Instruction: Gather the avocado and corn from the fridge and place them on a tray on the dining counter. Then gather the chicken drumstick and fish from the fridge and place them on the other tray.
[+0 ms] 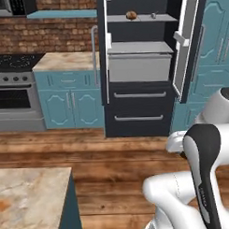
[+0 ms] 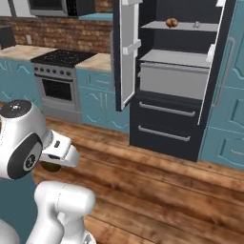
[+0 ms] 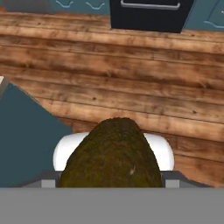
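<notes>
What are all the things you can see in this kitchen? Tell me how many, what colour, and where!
avocado: one, dark brownish-green, held between the jaws
fridge: one, charcoal-black, doors open, against the back wall
chicken drumstick: one, golden-brown, upper fridge shelf
fish: one, small and grey, same shelf, right of the drumstick
stove: one, grey and black, left of the fridge
cabinets: several, teal, either side of the fridge
dining counter: one, beige marbled top, near left
gripper: one, closed on the avocado
</notes>
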{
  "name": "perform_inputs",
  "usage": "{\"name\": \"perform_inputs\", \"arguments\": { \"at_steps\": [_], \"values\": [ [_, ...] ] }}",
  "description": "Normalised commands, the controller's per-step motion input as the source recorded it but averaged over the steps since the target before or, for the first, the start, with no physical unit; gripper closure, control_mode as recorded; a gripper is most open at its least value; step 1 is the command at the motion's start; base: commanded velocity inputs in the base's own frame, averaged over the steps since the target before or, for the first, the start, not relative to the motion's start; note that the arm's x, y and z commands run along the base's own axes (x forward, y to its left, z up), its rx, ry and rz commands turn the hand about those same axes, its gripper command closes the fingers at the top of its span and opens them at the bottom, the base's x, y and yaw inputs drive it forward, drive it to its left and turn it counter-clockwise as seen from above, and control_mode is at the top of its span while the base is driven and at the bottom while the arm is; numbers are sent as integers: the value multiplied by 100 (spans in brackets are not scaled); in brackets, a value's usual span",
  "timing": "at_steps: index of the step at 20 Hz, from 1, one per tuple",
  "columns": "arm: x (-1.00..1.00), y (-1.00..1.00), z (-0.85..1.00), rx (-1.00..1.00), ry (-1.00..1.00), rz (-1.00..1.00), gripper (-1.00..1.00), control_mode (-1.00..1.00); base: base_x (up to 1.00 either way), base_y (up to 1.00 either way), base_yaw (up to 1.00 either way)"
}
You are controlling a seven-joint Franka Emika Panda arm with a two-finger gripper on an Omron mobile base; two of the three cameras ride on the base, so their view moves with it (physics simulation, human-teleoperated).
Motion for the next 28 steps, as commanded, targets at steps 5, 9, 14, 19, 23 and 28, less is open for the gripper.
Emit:
{"name": "perform_inputs", "arguments": {
  "at_steps": [5, 9, 14, 19, 23, 28],
  "values": [
    [0, 0, 0, 0, 0, 0, 100, 100, -100, 0, 9],
    [0, 0, 0, 0, 0, 0, 100, 100, -100, 0, 7],
    [0, 0, 0, 0, 0, 0, 100, 100, -100, 5, 6],
    [0, 0, 0, 0, 0, 0, 100, 100, -71, 75, -2],
    [0, 0, 0, 0, 0, 0, 100, 100, -24, 100, -10],
    [0, 0, 0, 0, 0, 0, 100, 100, -1, 100, -15]
  ]
}}
